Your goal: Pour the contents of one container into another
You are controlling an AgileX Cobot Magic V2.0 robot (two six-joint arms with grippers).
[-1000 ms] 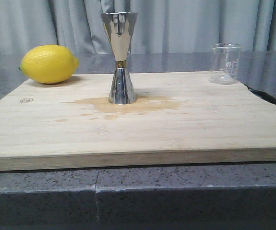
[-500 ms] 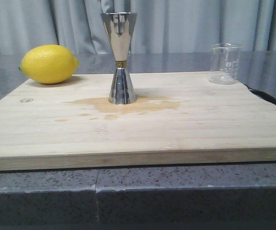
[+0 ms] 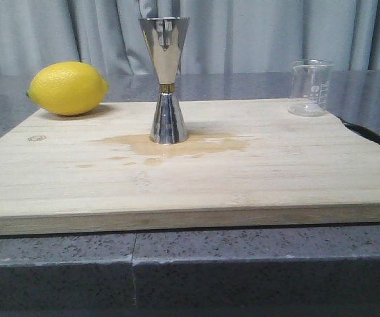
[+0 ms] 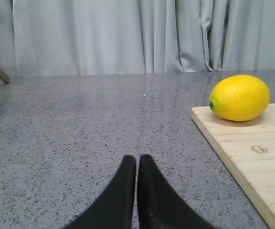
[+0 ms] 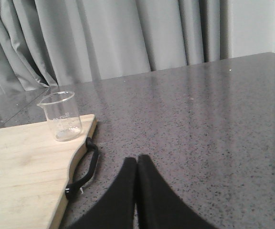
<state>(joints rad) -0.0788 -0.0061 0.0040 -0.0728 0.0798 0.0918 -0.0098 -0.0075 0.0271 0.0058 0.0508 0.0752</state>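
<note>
the left gripper point(image 4: 136, 164) has its two black fingers pressed together with nothing between them, and it sits low over the bare grey tabletop point(image 4: 80, 124), to the left of the wooden board point(image 4: 245, 143). the right gripper point(image 5: 136, 167) is closed in the same way, also holding nothing, over the tabletop to the right of the board. around both grippers the speckled surface is free, and only the edge of the board is near each one. on the right side the board has a black handle point(image 5: 87, 164) that stands out from its edge, close to the right gripper. the small clear beaker point(image 3: 310, 87) stands upright on the far right corner of the board, just beside this edge, and looks empty; it has faint white scale marks, but they are too small to read. the metal jigger point(image 3: 165, 79) stands upright near the middle of the board, well apart from the beaker, in a pale brown wet stain point(image 3: 177, 145) that spreads on the wood around its foot. a yellow lemon point(image 3: 67, 88) lies on the far left corner of the board. a small hexagon logo point(image 4: 259, 149) is marked in the wood near the lemon, without readable letters. grey curtains point(image 3: 256, 33) hang behind the tabletop.
</note>
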